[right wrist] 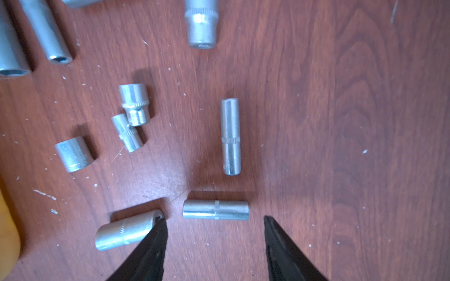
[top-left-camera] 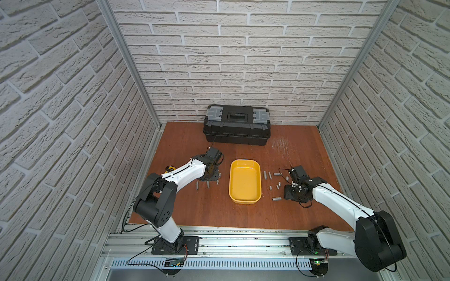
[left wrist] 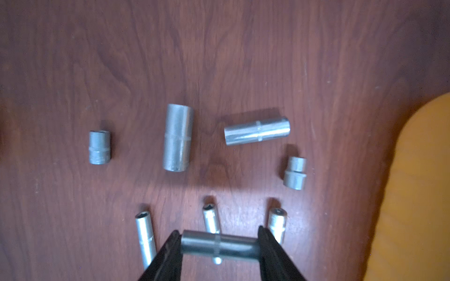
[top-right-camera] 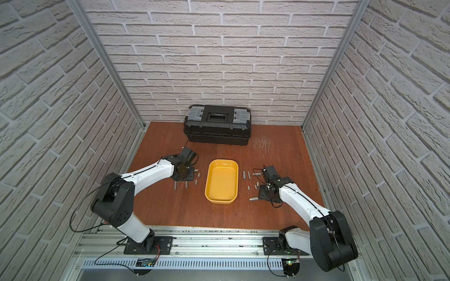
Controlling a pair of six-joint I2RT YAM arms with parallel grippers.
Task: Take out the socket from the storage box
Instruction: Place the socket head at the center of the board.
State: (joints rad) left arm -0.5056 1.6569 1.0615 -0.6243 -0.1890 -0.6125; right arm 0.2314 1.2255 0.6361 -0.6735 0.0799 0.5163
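Socket (left wrist: 233,247) is out of the storage box (top-left-camera: 244,182) right now: the left gripper (left wrist: 218,237) has it pinched end to end between its two black fingers (left wrist: 170,250), lying crosswise. It sits in front of a thinner socket (left wrist: 211,220) on the table, so it looks lifted a bit.

In both top views the storage box, a shallow yellow tray (top-right-camera: 222,181), sits dead centre on the reddish wood table (top-left-camera: 194,209) with nothing in it. The left arm's wrist is just left of the tray, over a little scatter of loose sockets (top-left-camera: 197,185). More loose sockets (top-left-camera: 277,198) lie right of the tray, next to the right arm's wrist.

The right gripper (right wrist: 214,222) has its jaws spread wide and isn't gripping anything. A knurled socket (right wrist: 215,209) lies flat on the wood just past its fingertips. One fingertip (right wrist: 159,225) overlaps the end of a fatter socket (right wrist: 121,233); can't tell if it's actually touching.

Black toolbox with grey latches (top-left-camera: 236,126) is shut at the back wall, upper middle of the frame. As for writing: there's a label on its lid and some stamping on one long socket (right wrist: 230,136), but both are too small or blurry to read.
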